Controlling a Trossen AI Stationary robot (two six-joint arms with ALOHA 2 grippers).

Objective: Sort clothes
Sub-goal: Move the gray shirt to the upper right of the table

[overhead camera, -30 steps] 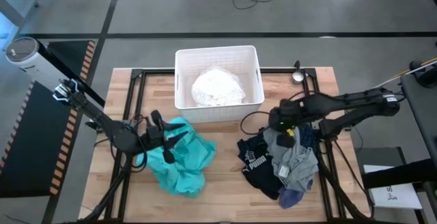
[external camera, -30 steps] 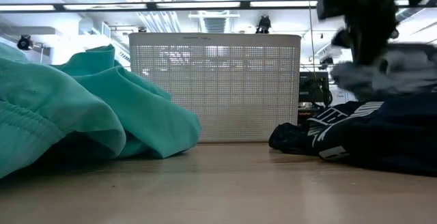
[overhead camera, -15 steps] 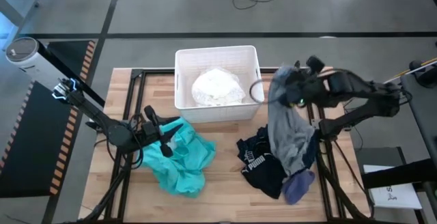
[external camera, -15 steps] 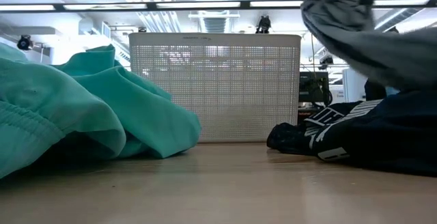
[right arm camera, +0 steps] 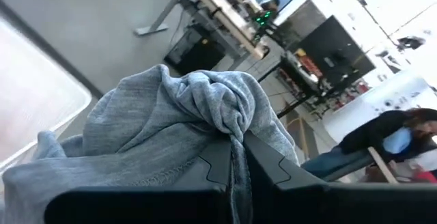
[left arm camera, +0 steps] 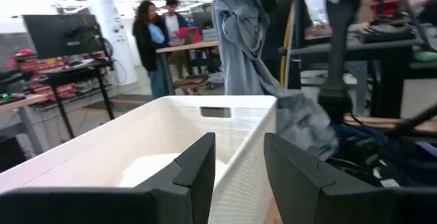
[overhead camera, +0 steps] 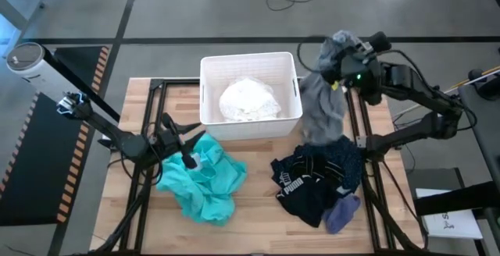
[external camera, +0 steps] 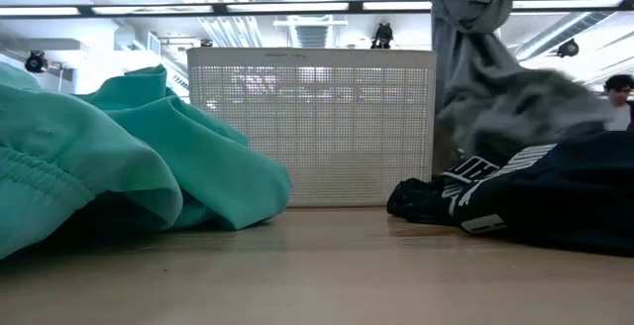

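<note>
On the left, our left end effector (overhead camera: 186,143) hovers with its fingers apart, holding nothing, over the far edge of the teal garment (overhead camera: 205,179) heaped on the worktop (overhead camera: 258,201). Behind it stands the white bin (overhead camera: 209,92) with the white garment (overhead camera: 248,100) inside. Moving right, our right end effector (overhead camera: 337,59) is raised beside the bin's right wall — fingers clamped on the bunched top of a grey garment (overhead camera: 322,104). Its long axis hangs straight down, tail trailing toward the navy-black garment (overhead camera: 306,184) and lavender piece (overhead camera: 341,213) below. The bin lies just left of this end effector — we judge the right arm far nearer for a drop.
</note>
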